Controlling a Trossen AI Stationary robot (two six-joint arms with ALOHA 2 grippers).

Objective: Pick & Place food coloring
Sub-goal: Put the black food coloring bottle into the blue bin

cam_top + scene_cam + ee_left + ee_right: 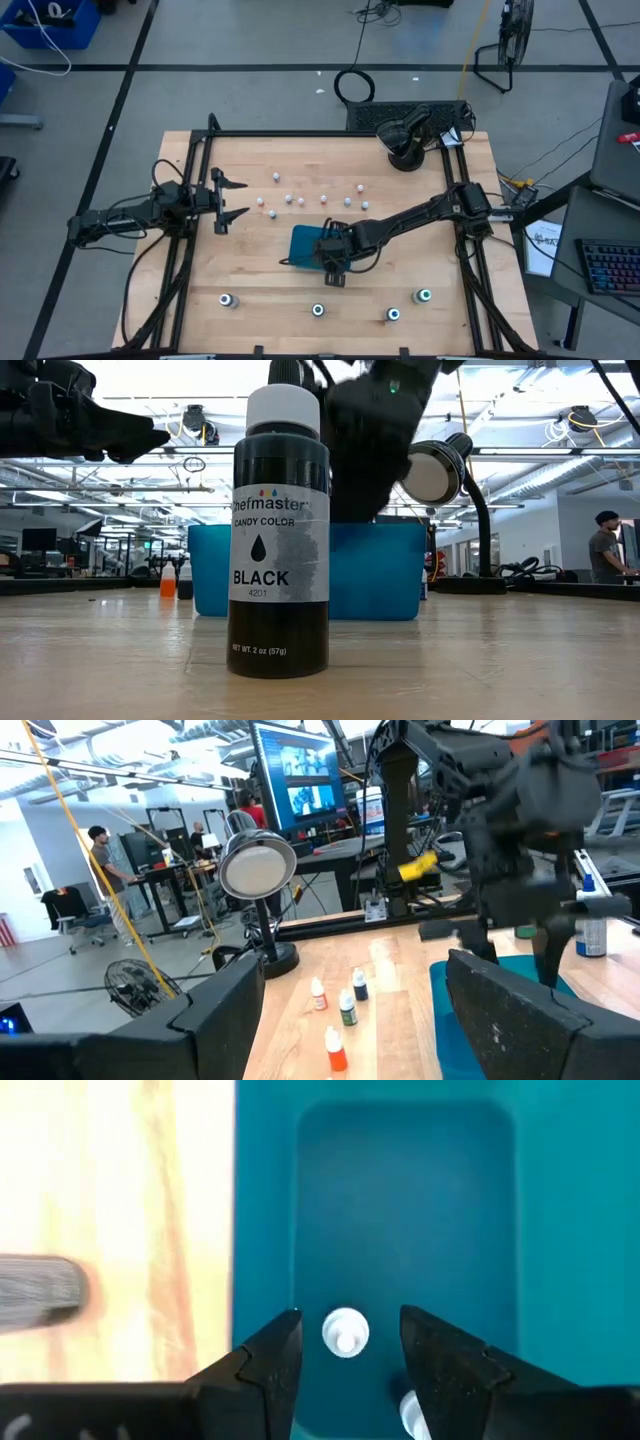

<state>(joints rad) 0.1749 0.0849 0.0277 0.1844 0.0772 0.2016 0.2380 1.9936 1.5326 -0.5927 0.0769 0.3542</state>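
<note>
Several tiny pale food coloring bottles point(300, 200) stand upright in a loose row on the table's far half. Bigger dark bottles with green-white tops point(318, 310) stand along the near edge; one labelled BLACK point(278, 530) fills the low view. My right gripper point(332, 262) hangs open over the teal tray point(303, 243), pointing down. In the right wrist view its fingers point(350, 1315) stand on either side of a white-capped bottle point(345, 1330) on the tray floor, with a gap on both sides. A second cap point(410, 1415) shows beside it. My left gripper point(238, 198) waits open at the table's left.
A black desk lamp point(405, 140) stands at the far right corner. A black frame point(190, 230) runs along the table's left and right sides. Bare wood lies between the tray and the near row of dark bottles. People stand in the room beyond point(105, 860).
</note>
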